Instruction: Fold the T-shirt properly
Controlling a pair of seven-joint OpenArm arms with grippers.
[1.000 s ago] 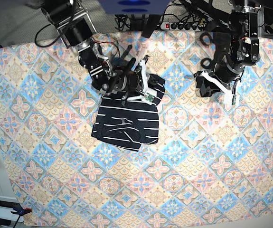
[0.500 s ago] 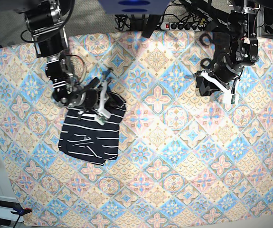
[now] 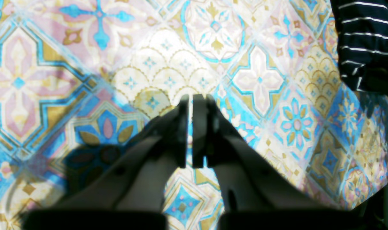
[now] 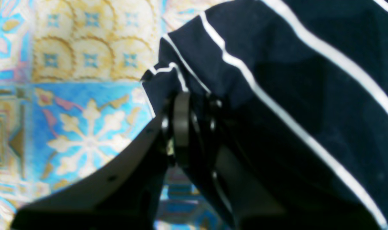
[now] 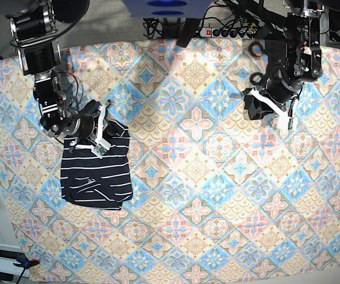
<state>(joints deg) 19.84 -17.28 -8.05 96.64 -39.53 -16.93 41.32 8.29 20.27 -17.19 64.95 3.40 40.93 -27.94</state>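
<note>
Right pincer (image 4: 189,105) is clenched on a bunched edge of the folded T-shirt (image 5: 96,168), gripping cloth between its fingers at the garment's upper edge. The navy pinstriped T-shirt lies as a compact folded bundle on the patterned tablecloth (image 5: 205,195) near the worktop's far-left side in the base view. Left pincer (image 3: 190,127) is clenched on nothing, jaws nearly touching, hovering over bare tablecloth well apart from the garment.
</note>
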